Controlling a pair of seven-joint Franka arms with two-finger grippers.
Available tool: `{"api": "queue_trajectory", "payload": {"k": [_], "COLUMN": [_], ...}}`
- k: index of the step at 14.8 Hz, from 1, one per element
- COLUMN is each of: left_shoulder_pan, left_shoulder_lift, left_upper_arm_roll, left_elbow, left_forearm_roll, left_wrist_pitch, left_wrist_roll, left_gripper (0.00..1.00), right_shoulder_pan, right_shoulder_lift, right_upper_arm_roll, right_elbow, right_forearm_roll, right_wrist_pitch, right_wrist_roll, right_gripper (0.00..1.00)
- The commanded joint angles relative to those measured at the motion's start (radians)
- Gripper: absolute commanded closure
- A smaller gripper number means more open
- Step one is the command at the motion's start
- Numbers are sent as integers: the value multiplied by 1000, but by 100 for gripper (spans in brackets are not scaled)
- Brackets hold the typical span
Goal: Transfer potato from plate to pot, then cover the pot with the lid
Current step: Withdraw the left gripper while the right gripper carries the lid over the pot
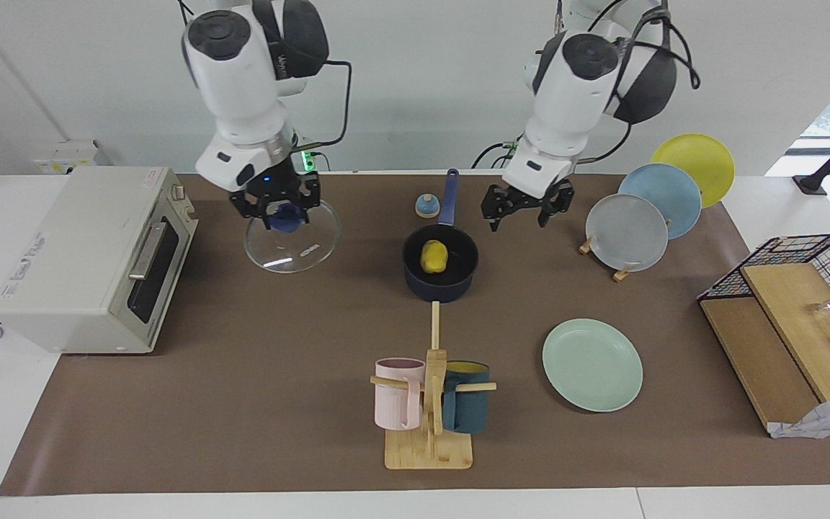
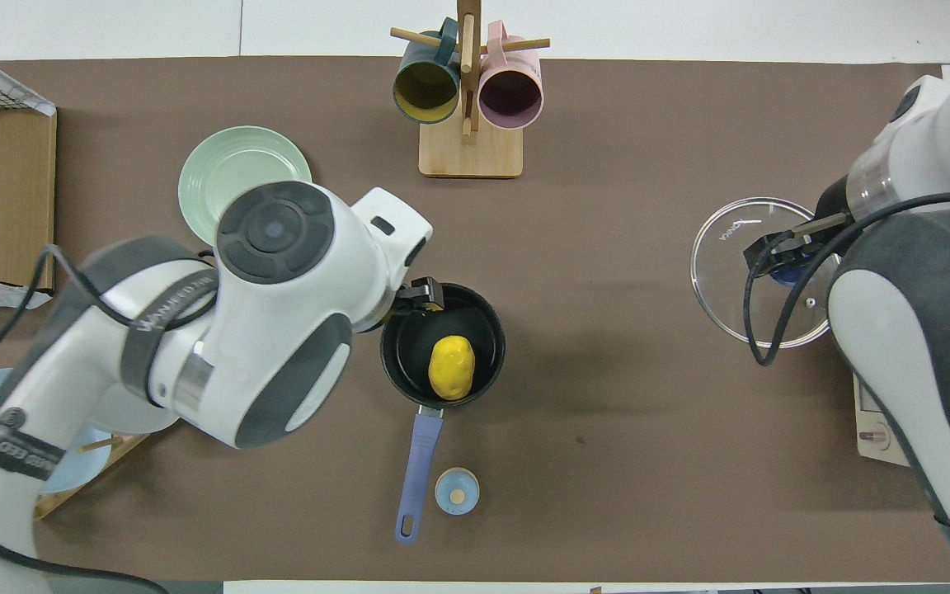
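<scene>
We note the right gripper (image 1: 277,210) clamped on the glass lid's (image 1: 292,241) knob at the pot's (image 1: 441,268) nine o'clock, left gripper (image 1: 528,209) jaws apart, potato (image 1: 433,257) inside the pot, and the mint-green plate (image 1: 592,365) bare at four o'clock.

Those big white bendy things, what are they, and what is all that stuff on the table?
They are two robot arms, each ending in a pincer. One picture looks at them from across the table, the other from above them. The yellow potato already lies in the dark blue pot. The left pincer hangs open beside the pot, holding nothing. The right pincer is shut on the blue knob of the glass lid, near the toaster oven. The green plate sits bare beside a mug rack.
</scene>
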Motion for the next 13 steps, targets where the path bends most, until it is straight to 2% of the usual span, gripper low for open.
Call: {"api": "queue_trajectory", "payload": {"k": [1,4,6,13], "left_shoulder_pan": [109,210,238,259], "left_shoulder_lift": [-51,-70,-70,-75], "left_upper_arm_roll": [0,0,0,5], "left_elbow": [9,6,5,8], "left_forearm_roll": [-22,-1,44,90], "left_wrist_pitch": [-68,-102,-99,-83], "left_wrist_roll": [185,353,408,404], "left_gripper": [0,0,0,0], "right_shoulder_pan": [110,214,221,333], "right_shoulder_lift": [68,159,171,250], "right_upper_arm_roll": [58,56,58,55], "right_elbow": [12,-19,-66,-71], "right_forearm_roll": [-5,-33,-51,-145], "right_wrist_pitch": [109,267,349,349], "right_wrist_roll": [244,380,389,441], "right_gripper": [100,100,100,100]}}
